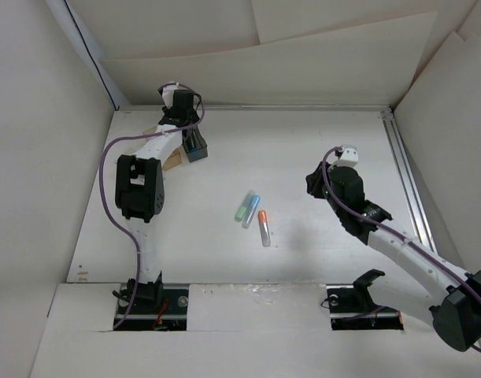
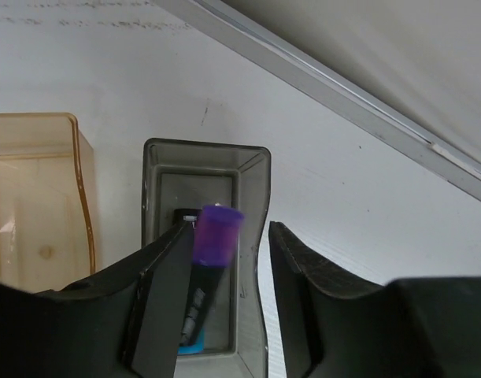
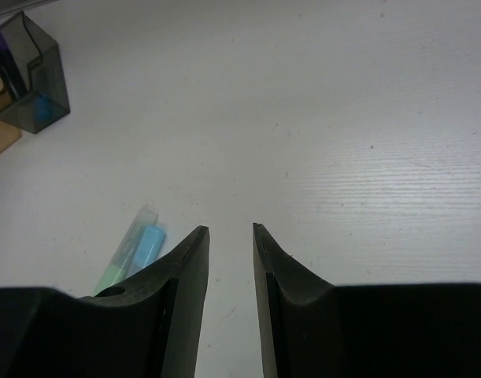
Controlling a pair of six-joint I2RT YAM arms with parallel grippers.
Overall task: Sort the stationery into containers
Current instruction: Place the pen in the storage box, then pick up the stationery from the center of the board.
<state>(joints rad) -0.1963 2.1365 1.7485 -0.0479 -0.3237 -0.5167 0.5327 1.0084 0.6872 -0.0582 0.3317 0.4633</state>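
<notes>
left gripper point(image 2: 230, 232), fingers apart, black-purple pen point(image 2: 216, 236) leaning on one pad inside the smoky grey box point(image 2: 254, 165): widen, lift straight up, avoid dragging it out; right gripper point(image 3: 231, 230) slightly parted, empty.

The grey box point(image 2: 252, 169) is glossy, see-through smoky plastic, and the amber box point(image 2: 35, 181) is the same shiny translucent plastic. The purple cap point(image 2: 218, 236) looks smooth and satiny. The left claw point(image 2: 230, 230) is matt black and faintly grainy. The worktop point(image 3: 342, 118) is matt white with fine grain lines. The rail point(image 2: 342, 102) is brushed metal.
</notes>
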